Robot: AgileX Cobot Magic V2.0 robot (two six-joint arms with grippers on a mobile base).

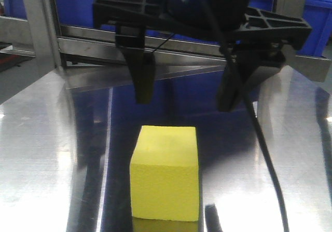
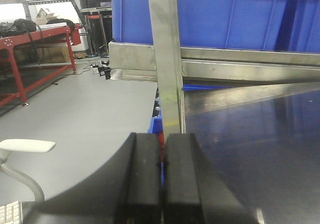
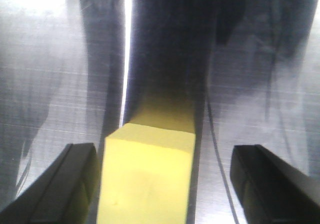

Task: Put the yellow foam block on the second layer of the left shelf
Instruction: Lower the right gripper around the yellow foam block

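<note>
The yellow foam block [image 1: 166, 172] stands on a shiny steel shelf surface [image 1: 46, 154], near the front of the exterior view. My right gripper [image 1: 187, 99] hangs open just behind and above it, its two black fingers spread wider than the block. In the right wrist view the yellow foam block [image 3: 147, 179] sits between the fingers of the right gripper [image 3: 165, 154], close to the left finger [image 3: 70, 184] and well apart from the right one. My left gripper [image 2: 162, 174] is shut with nothing in it, off to the side by a shelf post [image 2: 167, 58].
Blue plastic bins [image 2: 225, 13] stand behind a steel rail [image 2: 240, 63] at the back. A black cable [image 1: 264, 154] trails from the right gripper across the steel. To the left lie grey floor [image 2: 90, 114] and a red-framed table [image 2: 30, 48].
</note>
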